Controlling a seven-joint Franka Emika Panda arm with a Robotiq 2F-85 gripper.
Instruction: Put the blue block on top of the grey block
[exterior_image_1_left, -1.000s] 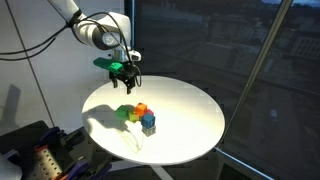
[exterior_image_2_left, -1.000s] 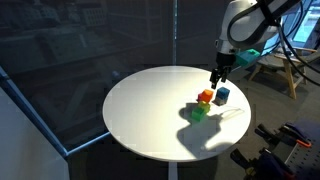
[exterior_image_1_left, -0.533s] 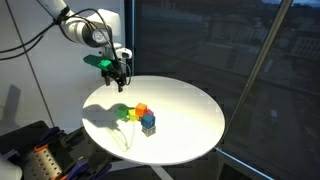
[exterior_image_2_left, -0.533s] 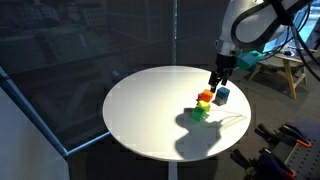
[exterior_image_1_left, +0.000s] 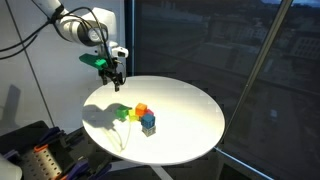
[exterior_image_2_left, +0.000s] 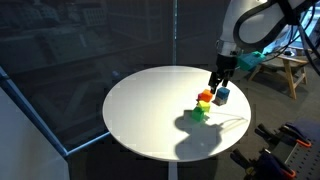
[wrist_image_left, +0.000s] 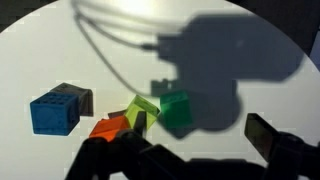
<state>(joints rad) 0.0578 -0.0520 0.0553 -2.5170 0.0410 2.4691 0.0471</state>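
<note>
The blue block (exterior_image_1_left: 148, 119) stands on top of the grey block (exterior_image_1_left: 148, 129) on the round white table (exterior_image_1_left: 190, 110). It also shows in an exterior view (exterior_image_2_left: 223, 95) and in the wrist view (wrist_image_left: 54, 112), where the grey block shows beside and behind it. My gripper (exterior_image_1_left: 113, 78) hangs open and empty above the table, up and off to the side of the blocks. It also shows in an exterior view (exterior_image_2_left: 215, 80) and in the wrist view (wrist_image_left: 195, 140).
A green cube (exterior_image_1_left: 122, 113), a yellow cube (exterior_image_1_left: 131, 117) and an orange cube (exterior_image_1_left: 141, 108) sit bunched beside the stack; they also show in the wrist view, green cube (wrist_image_left: 174, 110). The table edge lies close behind the blocks. The shadow of my cable (wrist_image_left: 110, 60) lies on the table.
My gripper has drawn back from the blocks, sideways and away from the stack. The blocks have not moved.
</note>
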